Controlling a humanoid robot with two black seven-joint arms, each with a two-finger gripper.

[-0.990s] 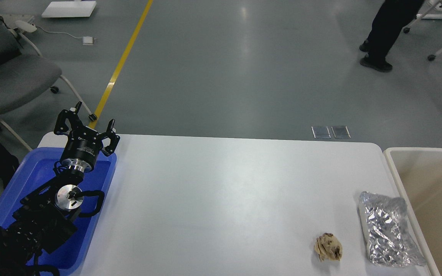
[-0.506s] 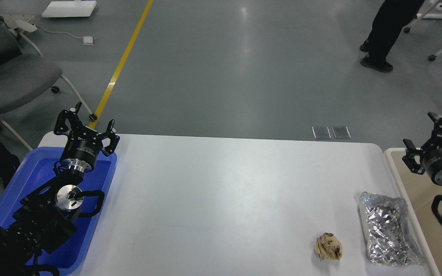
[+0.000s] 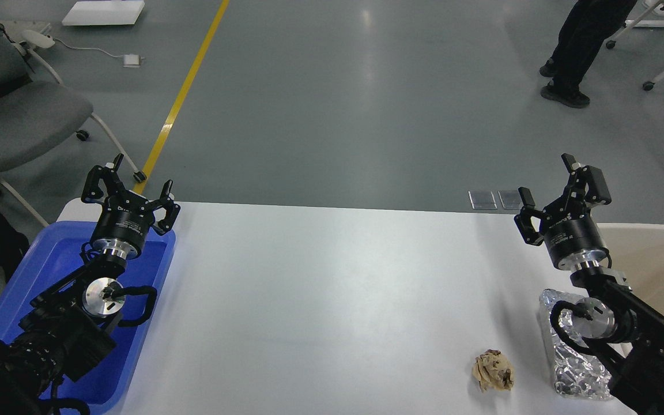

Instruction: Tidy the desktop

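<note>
The white desktop (image 3: 332,288) fills the lower middle of the head view. A crumpled brown paper ball (image 3: 493,372) lies near its front right. A crinkled silver foil bag (image 3: 574,369) lies to the right of the ball, partly hidden by my right arm. My left gripper (image 3: 129,184) is open and empty above the far end of the blue tray (image 3: 49,259). My right gripper (image 3: 551,193) is open and empty above the desktop's far right corner, well behind the foil bag.
A beige bin (image 3: 655,259) stands off the desktop's right edge. A grey chair (image 3: 15,109) is at the far left. A person's legs (image 3: 574,52) stand on the floor at the far right.
My right arm has come into view from the right and moved left, from over the bin to over the desktop's right end. It now covers part of the foil bag. The left arm has not moved.
</note>
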